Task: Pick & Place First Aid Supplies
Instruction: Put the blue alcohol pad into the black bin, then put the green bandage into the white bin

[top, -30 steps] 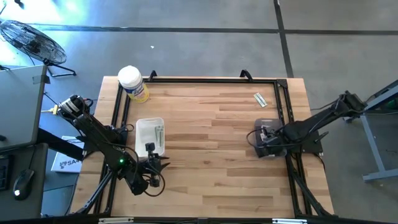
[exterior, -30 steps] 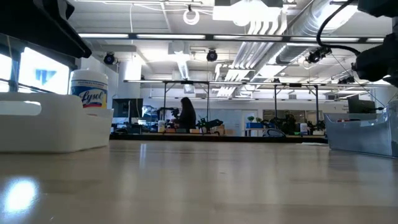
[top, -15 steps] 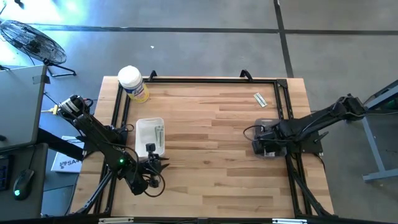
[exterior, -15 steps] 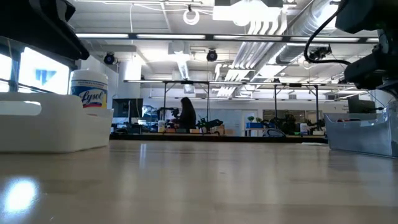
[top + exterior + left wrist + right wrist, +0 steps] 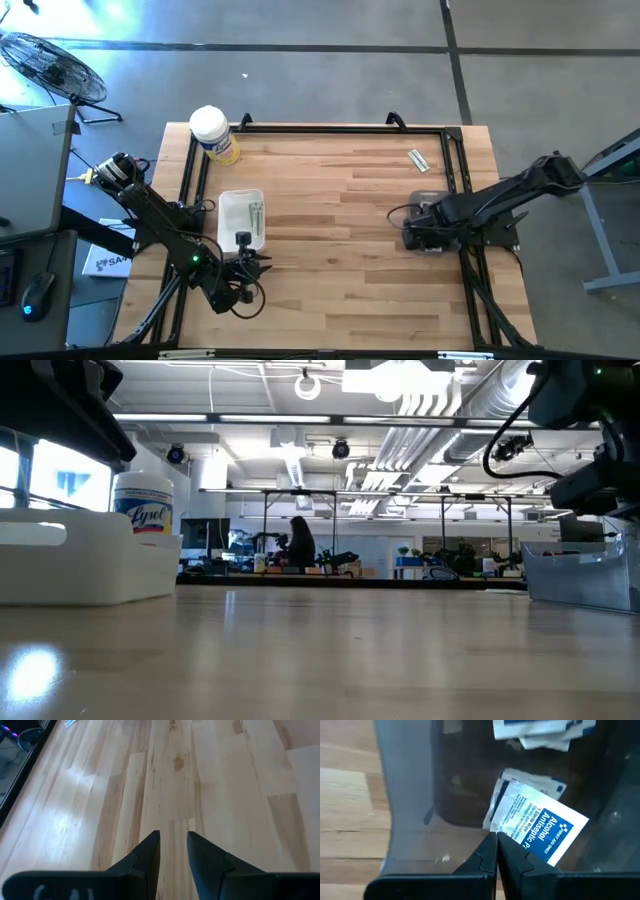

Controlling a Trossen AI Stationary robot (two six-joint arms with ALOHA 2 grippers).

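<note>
Clear bin (image 5: 410, 780): holding alcohol wipe packets (image 5: 540, 827).
Right gripper (image 5: 496, 851): pinching one packet's corner.
White tray (image 5: 229, 203): holding strips (image 5: 256, 215).
Left gripper (image 5: 173, 851): sitting partly open, holding nothing.

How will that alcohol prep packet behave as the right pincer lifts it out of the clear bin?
The alcohol prep packet is thin and flat, so probably very light. The right pincer is shut on just one corner, so it may droop or swing. Its wrapper looks glossy, so it could slip. The clear bin wall might snag it.
</note>
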